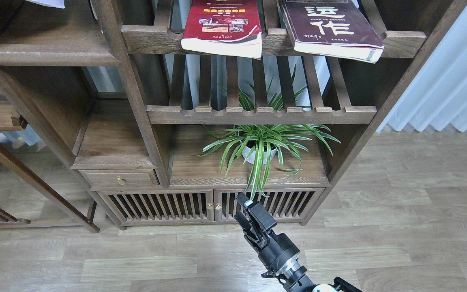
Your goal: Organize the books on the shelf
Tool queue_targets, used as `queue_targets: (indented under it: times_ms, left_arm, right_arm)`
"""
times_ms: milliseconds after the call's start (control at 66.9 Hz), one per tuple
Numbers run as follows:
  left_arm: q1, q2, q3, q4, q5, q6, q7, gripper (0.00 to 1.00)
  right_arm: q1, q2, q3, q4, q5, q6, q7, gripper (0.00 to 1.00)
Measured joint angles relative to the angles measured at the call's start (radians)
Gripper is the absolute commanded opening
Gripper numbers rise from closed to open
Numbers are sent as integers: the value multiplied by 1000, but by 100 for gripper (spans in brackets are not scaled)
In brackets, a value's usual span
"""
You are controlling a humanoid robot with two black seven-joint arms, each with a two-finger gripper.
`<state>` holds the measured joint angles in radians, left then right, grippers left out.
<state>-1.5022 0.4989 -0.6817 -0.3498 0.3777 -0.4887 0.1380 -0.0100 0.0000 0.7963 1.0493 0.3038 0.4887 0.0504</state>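
Observation:
The bright red book lies flat on the upper slatted rack, its lower edge hanging over the front rail. The dark maroon book with white characters lies flat to its right on the same rack, also overhanging. A pale white corner shows at the top left above the solid shelf; I cannot tell if it is the lavender book. My right gripper is low in front of the cabinet doors, far below the books, open and empty. My left gripper is out of view.
A second slatted rack sits below the books. A potted spider plant stands under it, its leaves hanging just above my gripper. Slatted cabinet doors and a small drawer are at the bottom. A curtain hangs at right.

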Motion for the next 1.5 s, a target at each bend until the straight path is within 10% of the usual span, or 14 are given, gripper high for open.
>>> queue_targets:
  times_ms: [553,1017,1495]
  left_arm:
    - [94,149,-8,-222,-47,0,-18,77]
    - [430,508,-81,-813,-268,0,-43,77]
    - [695,652,-171,-991,-322,0,-110,89]
  right_arm:
    - [12,0,1,-2,-1,0,-2,100]
    - [91,0,11,13,4,0,-3,100]
    - [92,0,113,58,6,0,-3,100]
